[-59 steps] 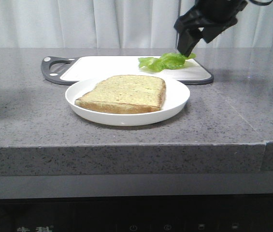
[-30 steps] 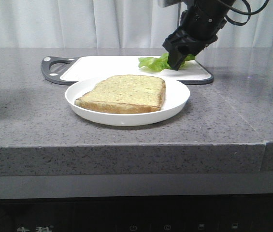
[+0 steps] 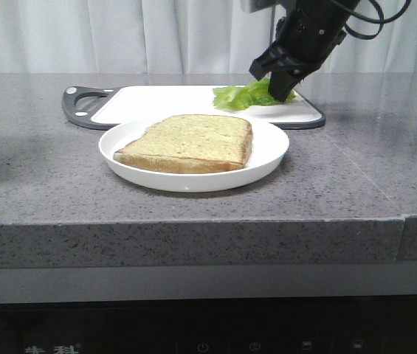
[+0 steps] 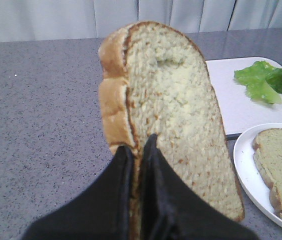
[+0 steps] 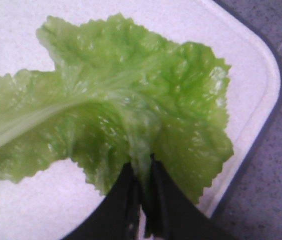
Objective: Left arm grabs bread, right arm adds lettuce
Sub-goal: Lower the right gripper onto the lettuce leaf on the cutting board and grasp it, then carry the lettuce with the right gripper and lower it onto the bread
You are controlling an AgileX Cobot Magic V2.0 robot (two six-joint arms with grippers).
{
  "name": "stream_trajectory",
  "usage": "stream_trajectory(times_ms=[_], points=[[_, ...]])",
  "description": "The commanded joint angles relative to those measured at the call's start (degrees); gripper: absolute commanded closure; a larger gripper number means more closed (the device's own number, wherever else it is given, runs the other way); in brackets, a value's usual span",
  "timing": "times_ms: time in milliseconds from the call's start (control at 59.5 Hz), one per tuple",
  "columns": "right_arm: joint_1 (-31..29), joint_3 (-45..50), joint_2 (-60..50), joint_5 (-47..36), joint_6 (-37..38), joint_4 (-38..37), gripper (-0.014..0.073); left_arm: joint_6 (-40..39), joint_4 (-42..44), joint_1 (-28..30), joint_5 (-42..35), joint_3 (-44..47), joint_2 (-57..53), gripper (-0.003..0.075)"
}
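While held aloft at the far left, the square toasted bread slice with brown crust and pale speckled face stands nearly upright, the left arm's black tapering jaws closed on its lower edge. At centre, a round white plate on the grey speckled stone surface carries a second slice with yellow-green spread. Behind it lies a white cutting board with dark rim. At right, the bright green ruffled lettuce leaf lies on the board, the right arm's black jaws pinched shut on its near edge. Its pale rib runs leftward from the jaws; the plate lies forward and left, nearer this arm.
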Motion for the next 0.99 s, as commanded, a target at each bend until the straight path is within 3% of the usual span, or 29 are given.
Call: stream_trajectory(times_ms=[0, 168, 303, 656, 976], points=[[0.02, -1.85, -6.41, -2.25, -0.36, 1.3, 0.0654, -0.2, -0.11, 0.16, -4.81, -1.65, -0.25, 0.0741], [0.26, -1.65, -11.01, 0.43, -0.46, 7.21, 0.0654, -0.2, -0.11, 0.16, -4.81, -1.65, -0.25, 0.0741], [1.49, 0.44, -14.98, 0.71, -0.46, 7.72, 0.0654, -0.2, -0.11, 0.16, -4.81, -1.65, -0.25, 0.0741], [10.54, 31.46, -35.26, -15.04, -0.41, 9.14, 0.0654, -0.2, -0.11, 0.16, -4.81, -1.65, -0.25, 0.0741], [16.07, 40.96, -35.69, -18.42, -0.41, 9.81, 0.0654, -0.2, -0.11, 0.16, -4.81, -1.65, -0.25, 0.0741]])
